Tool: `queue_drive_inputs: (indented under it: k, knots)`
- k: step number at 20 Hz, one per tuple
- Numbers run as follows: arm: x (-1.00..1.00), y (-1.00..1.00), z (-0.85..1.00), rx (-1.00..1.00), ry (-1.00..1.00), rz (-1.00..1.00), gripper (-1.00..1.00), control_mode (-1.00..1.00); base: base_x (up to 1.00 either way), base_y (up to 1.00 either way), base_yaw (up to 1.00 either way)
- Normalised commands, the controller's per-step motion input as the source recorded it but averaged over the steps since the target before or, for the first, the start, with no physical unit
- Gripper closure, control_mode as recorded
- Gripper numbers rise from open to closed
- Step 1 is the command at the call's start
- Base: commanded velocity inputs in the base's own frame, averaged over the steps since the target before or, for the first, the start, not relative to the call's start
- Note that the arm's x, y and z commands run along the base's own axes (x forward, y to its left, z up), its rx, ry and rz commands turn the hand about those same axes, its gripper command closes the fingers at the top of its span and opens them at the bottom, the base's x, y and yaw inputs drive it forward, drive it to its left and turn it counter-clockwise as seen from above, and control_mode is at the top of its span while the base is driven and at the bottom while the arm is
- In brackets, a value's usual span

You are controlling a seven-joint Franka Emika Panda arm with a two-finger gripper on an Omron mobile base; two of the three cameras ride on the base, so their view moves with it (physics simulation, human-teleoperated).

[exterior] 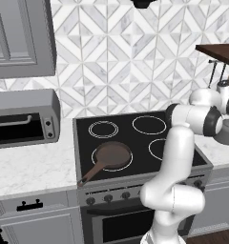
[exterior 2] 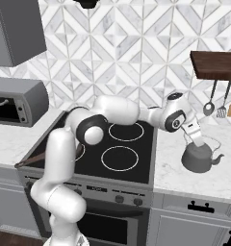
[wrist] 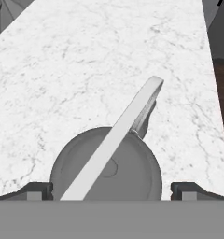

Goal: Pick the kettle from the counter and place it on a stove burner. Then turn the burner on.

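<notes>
On the counter (exterior 2: 204, 180) to the right of the cooktop, our gripper (exterior 2: 198, 142) hangs directly above the kettle (exterior 2: 198, 158), its two fingers spread wide, one tip (wrist: 39, 190) to each side of the lid in the hand view, with the arched handle (wrist: 118, 135) running diagonally between them. We judge nothing is gripped yet: the kettle sits upright on the white marble, spout pointing away from the stove, and the fingers appear to stand clear of the handle, though from the right base view we cannot quite tell whether they have reached its height. So we are at the first step, the approach to the pick. The next move, as we read it, calls for turning the wrist so the jaws cross the handle rather than run along it, lowering a little, and closing on the thin band near its top; a slanted hold could let the kettle swing. Beyond that lies the carry to the stove burner (exterior 2: 119, 158), the bare front ring nearest the kettle. Further out, a brown frying pan (exterior: 109, 158) occupies the front-left ring, knobs (exterior 2: 119, 198) line the stove front, a toaster oven (exterior: 22, 119) sits on the left counter, and utensils (exterior 2: 210, 104) hang beneath a wooden shelf (exterior 2: 214, 65) against the patterned tile wall.
</notes>
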Motion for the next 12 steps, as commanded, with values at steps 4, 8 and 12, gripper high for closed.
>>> queue_drive_inputs:
  k: [4, 8, 12]
  knots:
    - [0.0, 0.04, 0.0, -0.01, -0.02, 0.0, -1.0, -1.0, 0.0, 0.0, 0.0]
    - [0.04, 0.01, 0.0, 0.0, 0.01, 0.0, 1.0, -1.0, 0.0, 0.0, 0.0]
    - [0.03, 0.0, 0.0, 0.0, 0.0, 0.0, 1.0, -1.0, 0.0, 0.0, 0.0]
